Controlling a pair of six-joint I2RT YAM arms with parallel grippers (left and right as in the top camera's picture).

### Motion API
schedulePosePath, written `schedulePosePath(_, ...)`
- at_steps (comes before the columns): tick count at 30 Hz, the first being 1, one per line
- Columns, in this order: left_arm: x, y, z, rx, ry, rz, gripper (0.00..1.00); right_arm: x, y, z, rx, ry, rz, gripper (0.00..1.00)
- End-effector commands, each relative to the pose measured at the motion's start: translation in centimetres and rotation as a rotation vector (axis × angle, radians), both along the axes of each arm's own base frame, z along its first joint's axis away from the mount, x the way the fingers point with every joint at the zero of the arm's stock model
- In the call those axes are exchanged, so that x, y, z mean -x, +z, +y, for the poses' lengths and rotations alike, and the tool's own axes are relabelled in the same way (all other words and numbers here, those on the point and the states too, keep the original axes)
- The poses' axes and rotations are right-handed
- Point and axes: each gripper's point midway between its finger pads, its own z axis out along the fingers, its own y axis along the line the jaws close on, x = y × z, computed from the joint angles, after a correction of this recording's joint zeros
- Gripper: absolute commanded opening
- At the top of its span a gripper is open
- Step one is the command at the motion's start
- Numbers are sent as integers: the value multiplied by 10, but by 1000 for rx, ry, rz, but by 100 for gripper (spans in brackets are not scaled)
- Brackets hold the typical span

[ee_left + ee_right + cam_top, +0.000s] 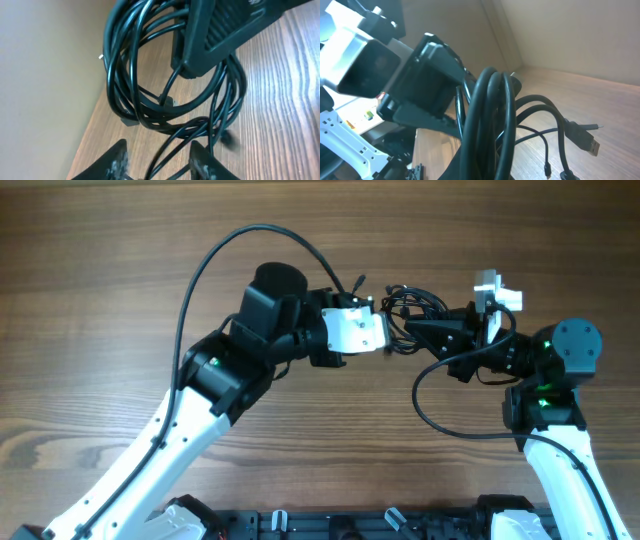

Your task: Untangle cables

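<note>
Likely light, limp and slightly springy to handle, with the cables (pixel 415 302) knotted in loops over the table (pixel 120 280), clamped by the closed right gripper (pixel 412 328), left gripper (pixel 159 162) parted round loose strands; best taken near a free plug end (pixel 592 146).

Smooth, glossy black cables (pixel 125 75), one ending in a shiny metallic plug (pixel 592 146), are held above a matt, visibly grained wooden table (pixel 100 280).

Left arm (pixel 215 380) extends from near left toward centre; left gripper (pixel 159 162) jaws stand apart. Right arm (pixel 560 450) rises from near right, wrist bent left; right gripper (pixel 418 330) jaws clamped on the cables (pixel 410 302). Grippers face tip to tip.
</note>
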Motion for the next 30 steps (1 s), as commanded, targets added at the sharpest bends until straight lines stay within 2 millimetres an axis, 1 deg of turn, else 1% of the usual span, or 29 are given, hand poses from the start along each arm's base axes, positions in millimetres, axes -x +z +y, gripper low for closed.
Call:
schedulePosePath(1,8,7,2,13,-16,-2,43,5,6,1,10,17,-42,5)
schedulePosePath(4,8,6,2,9,-17,3,50,5,6,1,9,17,-42,5)
schedulePosePath(7,4,-5,0,-8,-16,28,50,9,6,2,13,41,-49,5)
schedulePosePath(9,2,-12,-2,-18,-16,41,43,9,6,2,13,44,-49,5)
schedulePosePath(10,1,-13,-3,-18,-16,42,37,9,6,2,13,44,-49,5)
schedulePosePath(11,0,-12,-3,-15,-16,37,33,9,6,2,13,44,-49,5)
schedulePosePath(13,0,-11,-3,-14,-16,36,32,9,6,2,13,44,-49,5)
schedulePosePath(18,0,-12,-3,-14,-16,37,22,9,6,2,13,44,-49,5)
schedulePosePath(22,0,-12,-3,-15,-16,38,4,9,6,2,13,44,-49,5)
schedulePosePath(27,-1,-12,-3,-16,-10,35,4,9,6,2,12,43,-48,5)
schedulePosePath(29,-13,-14,5,-46,60,7,4,7,6,1,11,31,-47,5)
schedulePosePath(30,-27,-14,15,-66,159,-9,4,4,7,0,8,13,-44,5)
